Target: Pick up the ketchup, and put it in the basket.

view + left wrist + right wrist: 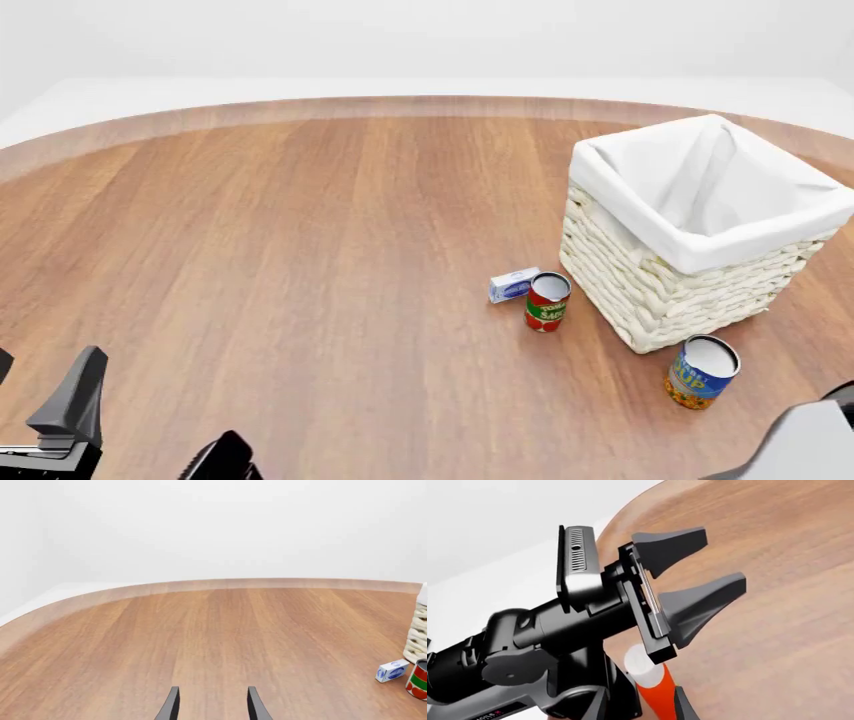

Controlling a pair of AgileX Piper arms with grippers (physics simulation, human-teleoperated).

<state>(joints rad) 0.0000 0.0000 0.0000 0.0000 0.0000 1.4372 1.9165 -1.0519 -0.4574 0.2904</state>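
Left gripper (213, 691) is hovering low over bare table (200, 630) at the near left, jaws standing wide apart with nothing between them. The right wrist view is showing the same thing from the side, both black fingers (707, 592) spread.

Right gripper (651, 701) is sitting at the near right, mostly out of the front view, where only a grey bit of the right arm (805, 448) is showing in the corner. In the right wrist view it is open by the ketchup (656, 692), with dark fingers standing wide apart and the white cap (642, 665) pointing away from the camera. The ketchup is not showing in the front view, so it is not in the basket.

Basket (667, 285) is standing at the right of the table, its white liner folded over the rim. Tomato can (547, 302) is standing upright just left of the basket, with a small blue-white box (513, 285) lying beside it on the left. Blue-yellow can (701, 372) is standing upright just nearer than the basket's near corner.
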